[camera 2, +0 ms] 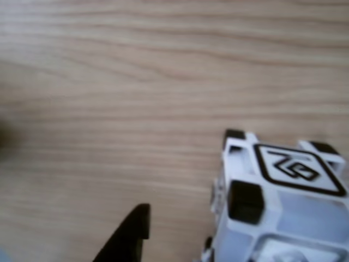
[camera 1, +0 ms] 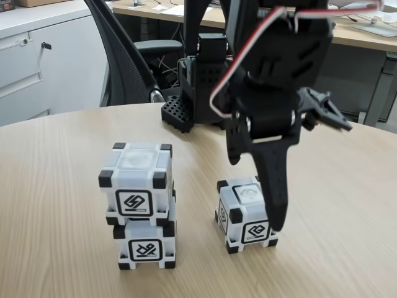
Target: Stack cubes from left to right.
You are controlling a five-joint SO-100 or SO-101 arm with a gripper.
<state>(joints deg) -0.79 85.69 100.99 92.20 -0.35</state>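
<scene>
On the left of the fixed view two cubes form a stack, the upper cube (camera 1: 136, 179) resting slightly askew on the lower cube (camera 1: 146, 246). A third cube (camera 1: 247, 215) stands alone on the wooden table to the right. My black gripper (camera 1: 255, 195) hangs open over this single cube: its long finger (camera 1: 273, 186) reaches down past the cube's right front, while the short finger sits higher at the back left. In the other view the same cube (camera 2: 272, 202) fills the lower right, and one black fingertip (camera 2: 133, 234) shows apart from it on its left.
The arm's black base (camera 1: 186, 105) stands at the table's far edge. Behind it are an office chair (camera 1: 124, 56), a desk and white cabinets (camera 1: 37, 56). Bare wood (camera 1: 347, 205) lies right of the single cube and also between it and the stack.
</scene>
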